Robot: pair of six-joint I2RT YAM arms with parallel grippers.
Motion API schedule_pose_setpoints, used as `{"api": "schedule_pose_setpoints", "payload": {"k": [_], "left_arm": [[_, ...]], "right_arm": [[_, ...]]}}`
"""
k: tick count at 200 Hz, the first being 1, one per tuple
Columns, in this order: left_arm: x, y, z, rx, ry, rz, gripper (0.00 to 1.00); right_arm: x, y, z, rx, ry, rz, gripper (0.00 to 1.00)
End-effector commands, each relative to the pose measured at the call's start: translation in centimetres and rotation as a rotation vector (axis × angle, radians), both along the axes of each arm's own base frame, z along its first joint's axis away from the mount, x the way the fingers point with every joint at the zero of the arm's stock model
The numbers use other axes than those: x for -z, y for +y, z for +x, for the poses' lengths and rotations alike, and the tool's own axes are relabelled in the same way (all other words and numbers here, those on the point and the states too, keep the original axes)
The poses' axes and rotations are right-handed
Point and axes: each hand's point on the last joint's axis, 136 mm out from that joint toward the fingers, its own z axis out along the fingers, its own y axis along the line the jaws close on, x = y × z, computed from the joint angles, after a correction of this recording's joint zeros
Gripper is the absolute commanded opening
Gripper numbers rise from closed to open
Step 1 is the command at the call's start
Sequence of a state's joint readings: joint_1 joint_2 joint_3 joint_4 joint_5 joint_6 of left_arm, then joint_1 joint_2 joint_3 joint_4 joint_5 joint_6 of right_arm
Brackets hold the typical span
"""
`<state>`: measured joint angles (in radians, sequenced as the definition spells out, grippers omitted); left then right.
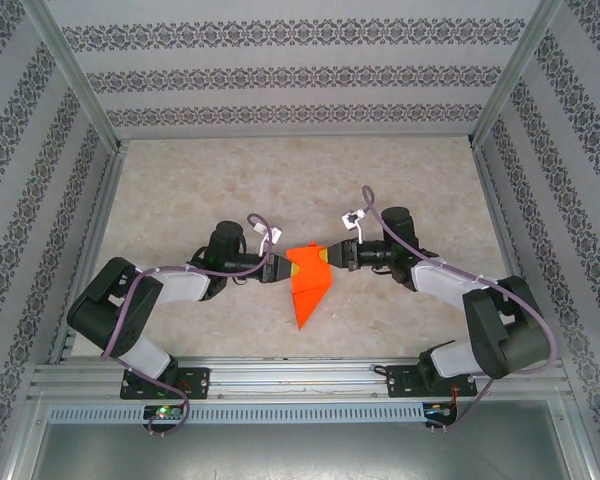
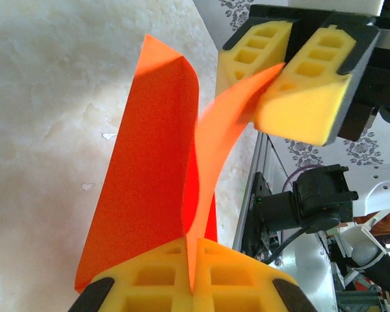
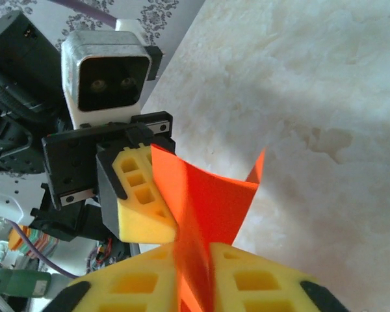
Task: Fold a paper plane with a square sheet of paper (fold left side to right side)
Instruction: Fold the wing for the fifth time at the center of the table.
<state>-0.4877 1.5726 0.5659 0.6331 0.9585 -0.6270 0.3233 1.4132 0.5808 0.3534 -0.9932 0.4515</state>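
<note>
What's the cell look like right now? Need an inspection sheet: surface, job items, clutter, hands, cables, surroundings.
Surface: pale marbled tabletop, flat, no spills seen.
Job's things: orange paper, partly folded, sharp point toward the arm bases, upper part bowed between the two hands.
Clutter: two small pale flecks on the surface near the paper; cannot tell if scraps or marks.
Hands: left hand shut on the paper from the left; right hand closing on it from the right, paper between its yellow pads.
Cables: purple cable runs along each arm, apart from the paper.
Surroundings: patterned walls on three sides, metal frame rail at the near edge.
</note>
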Motion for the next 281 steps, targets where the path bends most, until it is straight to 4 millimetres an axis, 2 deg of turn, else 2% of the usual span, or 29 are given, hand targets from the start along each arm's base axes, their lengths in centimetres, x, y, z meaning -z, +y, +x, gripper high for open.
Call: {"api": "schedule_pose_setpoints", "payload": {"k": [1,6,16,40,55,81,109,123,147,190,207,234,281], "left_arm": [[0.2,0.5,0.5,-0.021,-0.026,0.030,0.10],[0.3,0.6,0.5,-0.025,-0.025,0.039,0.14],[0.8,0.9,0.7,-0.044,-0.025,0.066,0.29],[2.0,2.5,1.3,-0.130,-0.040,0.181,0.50],[2.4,4.0,1.6,-0.197,-0.066,0.273,0.55],[1.1,6.7,1.5,-0.298,-0.135,0.387,0.56],[-0.8,7.4,-0.3,-0.309,-0.230,0.502,0.55],[-1.0,6.8,-1.6,-0.279,-0.258,0.559,0.55],[-0.2,5.2,-3.7,-0.217,-0.301,0.672,0.54],[1.1,0.7,-6.0,-0.110,-0.389,0.815,0.56],[1.7,-1.2,-6.3,-0.076,-0.423,0.870,0.58],[3.6,-2.9,-6.4,-0.036,-0.449,1.003,0.60],[5.5,-3.9,-5.7,-0.029,-0.493,1.183,0.61]], "right_arm": [[0.3,0.0,0.9,0.013,-0.016,-0.026,0.04],[0.6,-0.1,1.1,0.024,-0.010,-0.035,0.00],[1.1,-0.2,1.4,0.040,0.004,-0.049,0.00],[2.7,-0.5,2.3,0.093,0.045,-0.090,0.00],[3.9,-0.8,2.9,0.134,0.083,-0.122,0.00],[5.5,-1.3,3.6,0.196,0.166,-0.160,0.00],[7.0,-2.4,4.0,0.290,0.278,-0.205,0.00],[7.5,-2.9,4.0,0.328,0.358,-0.211,0.00],[7.4,-3.0,3.9,0.366,0.454,-0.195,0.00],[6.8,-2.9,3.9,0.383,0.513,-0.220,0.00],[6.9,-2.9,4.1,0.390,0.521,-0.235,0.00],[7.0,-3.0,4.2,0.406,0.531,-0.241,0.00],[7.4,-2.8,4.1,0.401,0.544,-0.245,0.00]]}}
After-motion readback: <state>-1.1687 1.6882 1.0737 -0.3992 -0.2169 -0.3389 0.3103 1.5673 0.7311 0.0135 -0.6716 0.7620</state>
